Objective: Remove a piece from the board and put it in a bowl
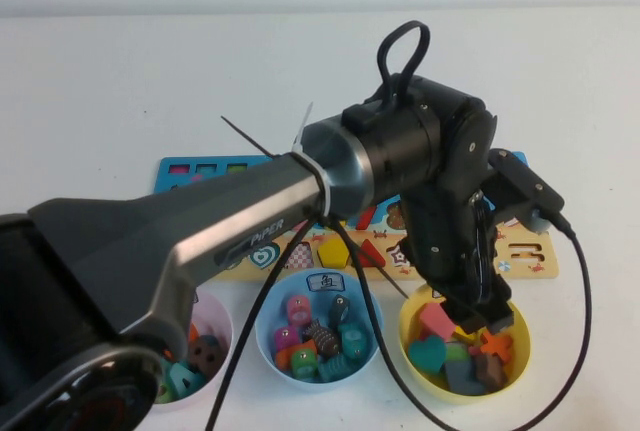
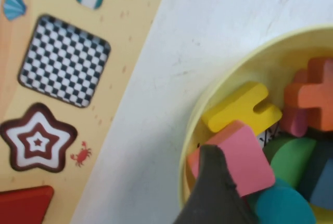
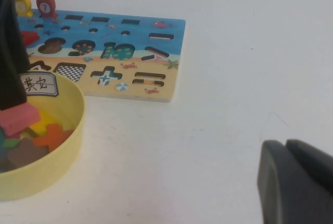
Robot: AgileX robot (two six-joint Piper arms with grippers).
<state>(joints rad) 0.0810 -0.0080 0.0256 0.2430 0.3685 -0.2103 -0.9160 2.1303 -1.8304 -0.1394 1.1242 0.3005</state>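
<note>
Nearest you, three bowls stand in a row on the white tabletop (image 1: 120, 81). The pink bowl (image 1: 222, 336) is at the left, half hidden under the left arm. The light blue bowl (image 1: 264, 343) is in the middle and the yellow bowl (image 1: 408, 343) is at the right; all three hold coloured blocks.

Your left tool (image 1: 478, 319) hangs low over the yellow bowl, inside its rim. The pink piece (image 1: 436, 320) lies tilted on the heap in that bowl, on its left side. It rests against a yellow block (image 2: 242, 107), with an orange cross (image 1: 495, 346) and a teal heart (image 1: 428, 353) close by. The dark tip of the tool touches or overlaps the piece's edge in the wrist view. You cannot tell whether the tool is grasping it or has released it.

A white handwritten label (image 3: 39, 83) sits on the bowl's far rim.

Your right tool (image 3: 296, 182) is out to the right of the yellow bowl, above bare tabletop. It is closed, with nothing in it.

Just beyond the bowls lies the board (image 1: 528, 253). Its tan strip shows an empty checkered cut-out (image 2: 65, 60) and a star cut-out (image 2: 36, 138). The yellow pentagon (image 1: 333, 253) and red triangle (image 1: 373, 252) sit farther left on it.
</note>
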